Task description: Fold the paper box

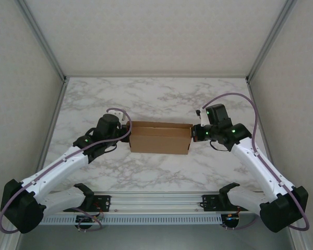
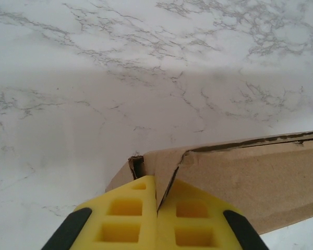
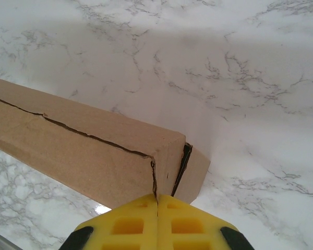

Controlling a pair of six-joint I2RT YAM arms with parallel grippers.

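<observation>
Cardboard is the whole business here: a plain brown cardboard paper box [image 1: 160, 137], thin and rectangular, lies near the middle of the white marble-patterned desk [image 1: 161, 94], its long side running left to right between the two arms.

At the box's left end, the left claw [image 1: 127, 135] is closed. In its wrist view the yellow pads of the left claw [image 2: 156, 194] meet, with the edge of a loose flap of the paper box [image 2: 250, 182] running down into the seam between them, so I judge it is pinching that flap. The right claw [image 1: 194, 133] sits at the opposite end. Seen from its wrist, the right claw [image 3: 157, 202] is closed too, the pads meeting right at the box's corner [image 3: 78, 146]. Whether any card lies between them I cannot tell.

Working from both ends at once makes sense: the box is wider than either claw, so one end braces it while the other end's flap is tucked. Dark gaps at the end flaps and a ragged seam along the top suggest the walls are up but the ends are not fully seated.

The desk is smooth, slightly glossy and bare around the box, so the card could slide if pushed from one side only. Pale textured wall panels [image 1: 156, 31] in slim aluminium framing [image 1: 41, 41] close the cell on three sides.
</observation>
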